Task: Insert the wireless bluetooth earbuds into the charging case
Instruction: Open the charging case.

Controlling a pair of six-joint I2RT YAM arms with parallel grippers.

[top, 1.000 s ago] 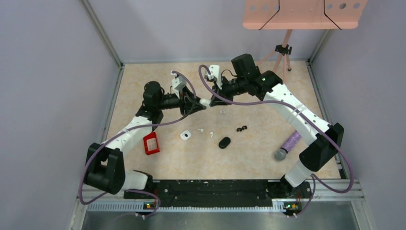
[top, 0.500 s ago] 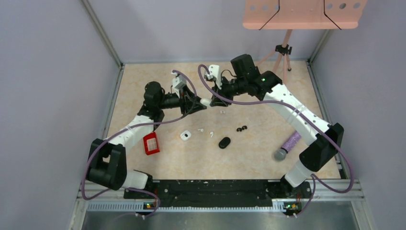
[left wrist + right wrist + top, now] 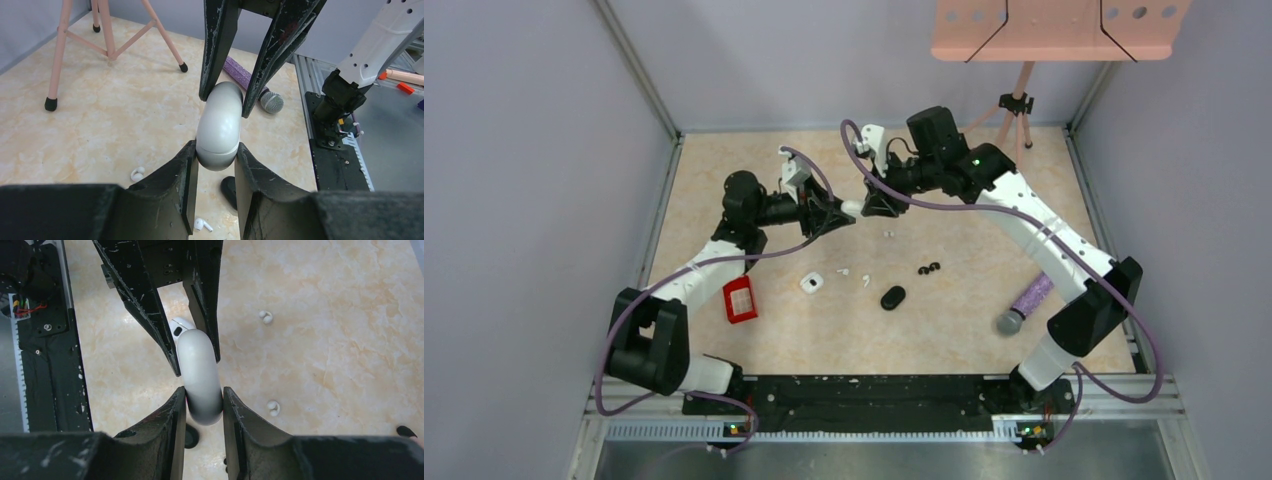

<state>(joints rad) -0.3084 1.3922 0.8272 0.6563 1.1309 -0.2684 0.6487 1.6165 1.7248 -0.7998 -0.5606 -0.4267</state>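
Observation:
A white charging case (image 3: 853, 210) hangs in mid-air between both grippers. My left gripper (image 3: 215, 150) is shut on its near end, fingers pressed to both sides. My right gripper (image 3: 204, 395) is opening around the other end of the case (image 3: 199, 375), and its fingers touch both sides. In the left wrist view the case (image 3: 218, 130) looks bent along a seam. Small white earbuds lie loose on the table (image 3: 889, 234) (image 3: 843, 270) (image 3: 865, 281). A black pair (image 3: 930, 268) lies to their right. More white earbuds show below (image 3: 136, 174) (image 3: 272, 407).
On the table lie a black oval case (image 3: 892, 297), a small white case (image 3: 812, 283), a red box (image 3: 741, 300) and a purple microphone (image 3: 1027, 303). A pink tripod (image 3: 1016, 105) stands at the back right. Walls close in on three sides.
The right wrist has shifted slightly up and back, and its jaws have widened a little around the case. The left arm holds still.

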